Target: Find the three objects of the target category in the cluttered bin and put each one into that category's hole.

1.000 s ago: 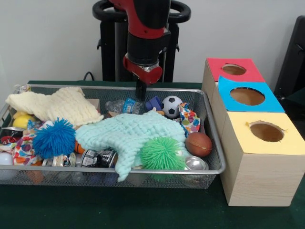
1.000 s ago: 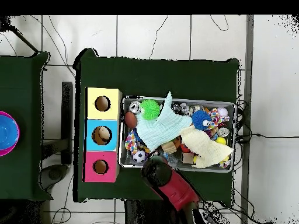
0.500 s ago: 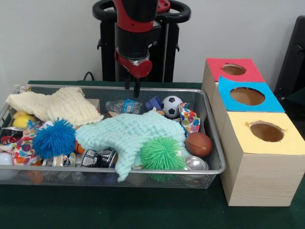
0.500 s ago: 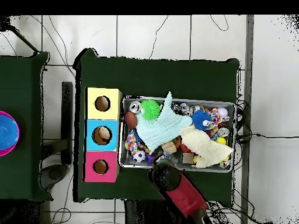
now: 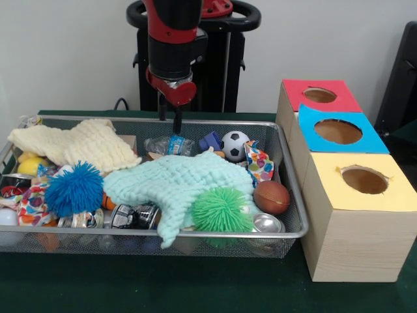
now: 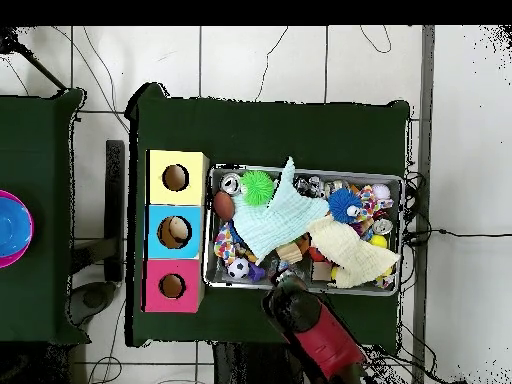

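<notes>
Writing: none can be read in either view; the crushed cans [image 5: 133, 216] at the bin's front rim carry dark print too small to make out.
Bin [image 5: 76, 242]: wire mesh tray on the green bench [image 5: 195, 287], full of clutter.
Left of bin, front view: cream knitted cloth [image 5: 75, 143], blue spiky ball [image 5: 73, 189] just in front of it, patterned fabric [image 5: 32, 205] at the left edge.
Middle of bin: mint knitted cloth [image 5: 179, 186] draped over the front rim; green spiky ball [image 5: 221, 210] resting on its lower edge.
Right of bin: soccer ball [image 5: 234, 145] at the back, brown football [image 5: 271, 197] near the right wall.
Hand [image 5: 169, 122]: two thin fingers fully apart, holding nothing, hanging over the bin's back rim above a clear plastic bottle [image 5: 164, 145].
Boxes: red [image 5: 319, 96], blue [image 5: 339, 130] and yellow [image 5: 365, 179] tops, one round hole each, beside the bin's right wall.
Overhead only: something pale lies in the blue box's hole [image 6: 176, 232]; a pink and blue bowl [image 6: 12, 228] sits on a separate bench at the picture's left edge.
Front only: the gap between the fingers; overhead the arm [image 6: 315, 330] hides them.
</notes>
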